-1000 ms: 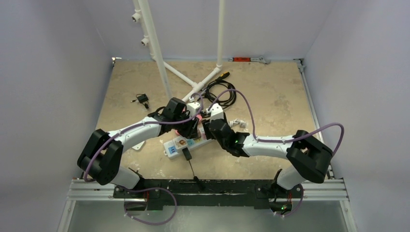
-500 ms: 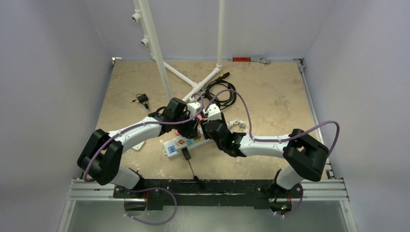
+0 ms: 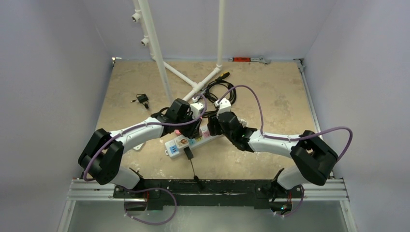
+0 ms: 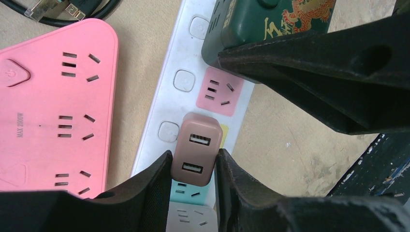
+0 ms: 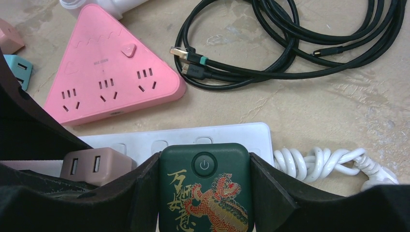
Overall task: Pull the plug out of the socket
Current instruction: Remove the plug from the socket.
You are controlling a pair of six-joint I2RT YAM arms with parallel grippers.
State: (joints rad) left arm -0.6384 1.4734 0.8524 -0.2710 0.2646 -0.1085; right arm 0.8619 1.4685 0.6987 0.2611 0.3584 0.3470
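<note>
A white power strip (image 3: 180,143) lies between my two arms, with coloured sockets (image 4: 216,92) along it. A dusty-pink USB charger plug (image 4: 196,150) stands on the strip, and my left gripper (image 4: 193,159) is shut on its sides. In the right wrist view this charger (image 5: 94,164) shows at lower left. A dark green plug with a gold and red dragon (image 5: 204,193) sits near the strip's cord end, my right gripper (image 5: 203,164) shut on it. Whether either plug's pins are out of the strip is hidden. From above, both grippers (image 3: 193,129) (image 3: 215,129) meet over the strip.
A pink triangular socket block (image 5: 106,87) lies just behind the strip. Coiled black cables (image 5: 290,43) and the strip's white cord (image 5: 324,162) lie to the right. A black plug with a cord (image 3: 187,154) sits at the strip's near end. White pipe legs (image 3: 193,87) stand behind.
My right arm has turned slightly with the green plug still in its gripper. The left gripper stays shut on the pink charger.
</note>
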